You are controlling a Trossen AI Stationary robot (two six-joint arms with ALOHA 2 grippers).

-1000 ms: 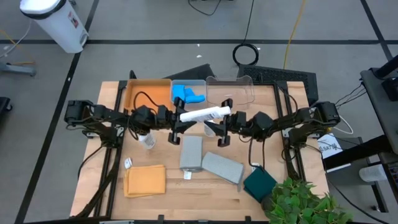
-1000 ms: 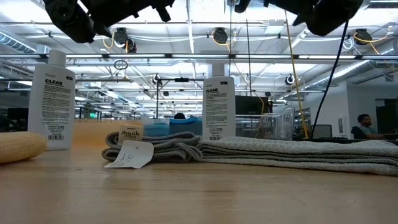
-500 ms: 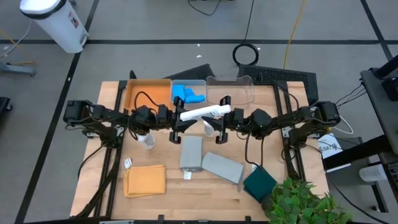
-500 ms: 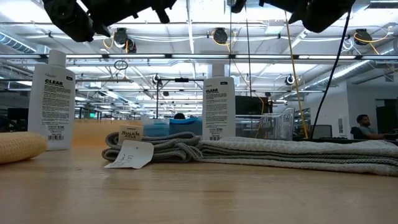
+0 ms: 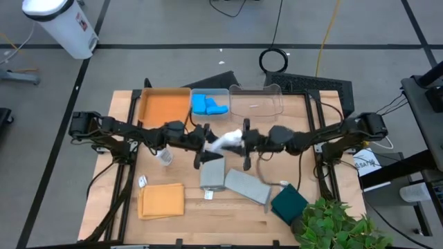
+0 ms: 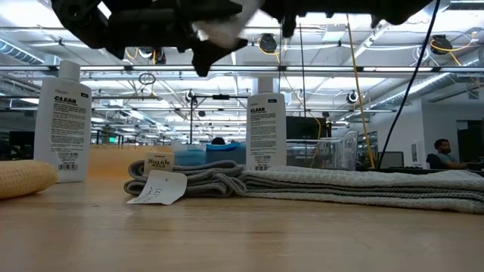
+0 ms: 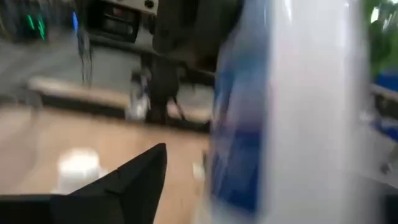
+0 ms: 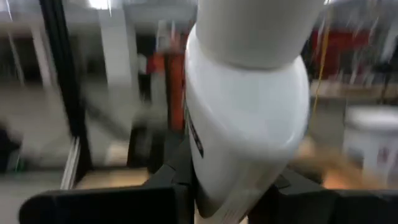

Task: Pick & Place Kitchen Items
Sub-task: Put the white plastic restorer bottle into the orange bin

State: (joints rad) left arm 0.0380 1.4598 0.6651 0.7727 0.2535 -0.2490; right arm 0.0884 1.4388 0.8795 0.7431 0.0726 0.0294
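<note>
A white capped bottle hangs in the air above the middle of the table, between my two grippers. My right gripper is shut on it, coming from the right. My left gripper stands open at the bottle's other end. In its wrist view one finger stands apart from the bottle, which hides the other. Two more white bottles stand upright on the table. Blue sponges lie in a clear bin. Two grey cloths, an orange cloth and a dark green cloth lie flat near the front. My right gripper pinches the bottle's body between its two fingers, below the shoulder and cap. The fingers come about level from the table's right side. The bottle is lifted clear of the table and tilted. I cannot tell whether my left gripper touches the bottle.
An orange tray sits at the far left. Beside it are the sponge bin and another clear bin. A green plant stands at the near right corner. Bare wood shows along the near edge.
My right gripper has shut on the bottle, and my left gripper has opened and let it go. Both grippers have moved a little toward the near edge. The bottle lay level between them before and is now tilted and blurred in motion.
</note>
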